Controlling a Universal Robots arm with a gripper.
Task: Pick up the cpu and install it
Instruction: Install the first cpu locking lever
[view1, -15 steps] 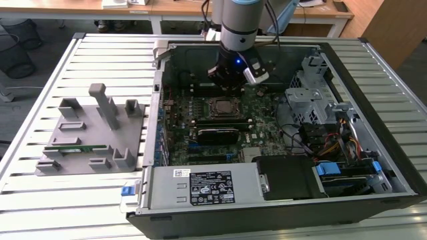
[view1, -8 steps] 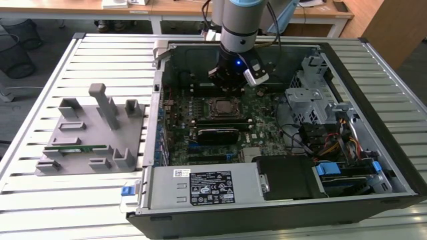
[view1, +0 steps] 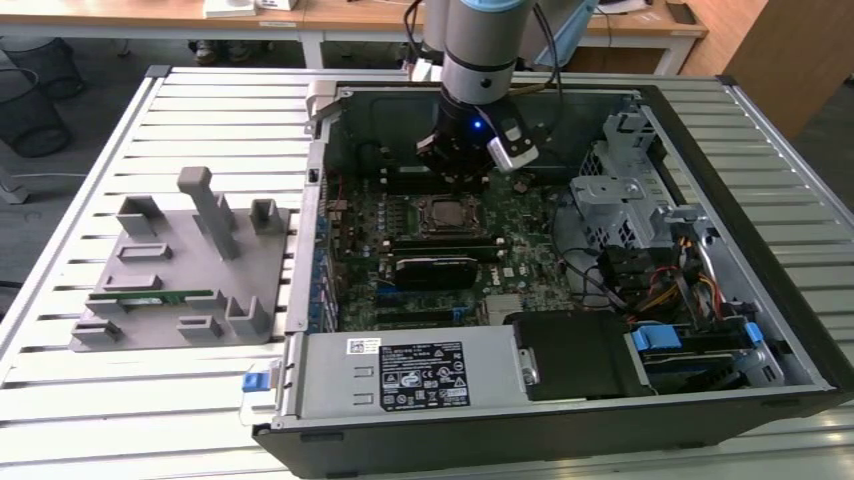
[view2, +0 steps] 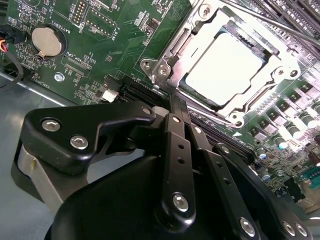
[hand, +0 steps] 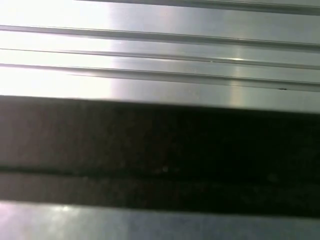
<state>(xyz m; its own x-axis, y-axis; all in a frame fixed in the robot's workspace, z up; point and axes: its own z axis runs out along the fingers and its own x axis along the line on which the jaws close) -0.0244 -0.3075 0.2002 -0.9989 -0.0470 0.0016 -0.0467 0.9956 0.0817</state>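
The slatted table (view1: 134, 400) carries an open computer case (view1: 747, 130), with a grey fixture (view1: 187, 270) at its nine o'clock side. Inside lies the green motherboard (view1: 534, 250). In the second wrist view the tool (view2: 175, 100) has its fingers (view2: 179, 145) pressed together, holding nothing. At its one o'clock, the cpu (view2: 222, 67) sits within the socket frame (view2: 170, 55).

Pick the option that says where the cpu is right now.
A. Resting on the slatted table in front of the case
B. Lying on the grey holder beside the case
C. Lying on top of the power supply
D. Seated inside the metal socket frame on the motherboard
D: in the second wrist view the silvery-white cpu sits flat within the metal socket frame on the green motherboard, with the gripper just beside the frame.
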